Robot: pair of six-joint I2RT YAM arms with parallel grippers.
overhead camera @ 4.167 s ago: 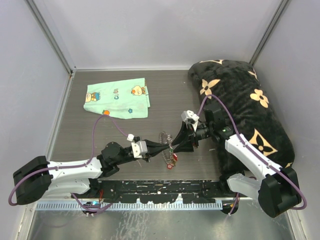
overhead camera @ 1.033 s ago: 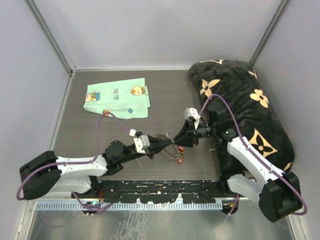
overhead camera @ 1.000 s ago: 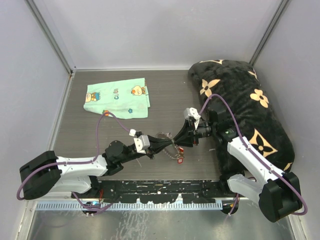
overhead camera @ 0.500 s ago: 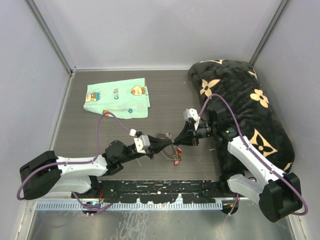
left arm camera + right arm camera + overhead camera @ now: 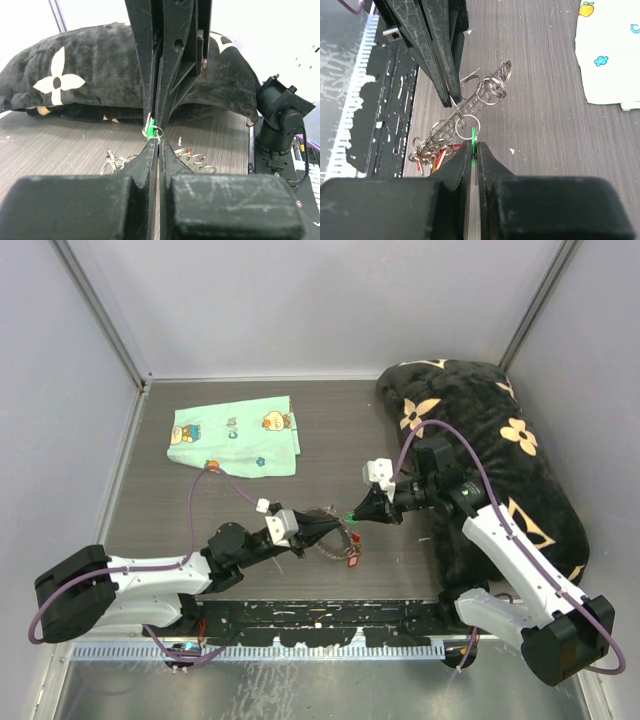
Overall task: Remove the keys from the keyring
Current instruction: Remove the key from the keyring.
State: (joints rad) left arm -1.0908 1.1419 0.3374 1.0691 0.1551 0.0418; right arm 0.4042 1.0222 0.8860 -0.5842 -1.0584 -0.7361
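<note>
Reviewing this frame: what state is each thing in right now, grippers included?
left gripper: shut on keyring
right gripper: shut on green key
keyring: held up, strung between the grippers
green key: pinched, seemingly still linked to keyring
other keys: bunched on keyring, below the grippers
cloth: lying flat
cushion: lying at the right

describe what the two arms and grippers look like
Both the left arm and right arm have white links, black joints and a looping purple cable. The left gripper and right gripper each carry two long, tapering black fingers.
</note>
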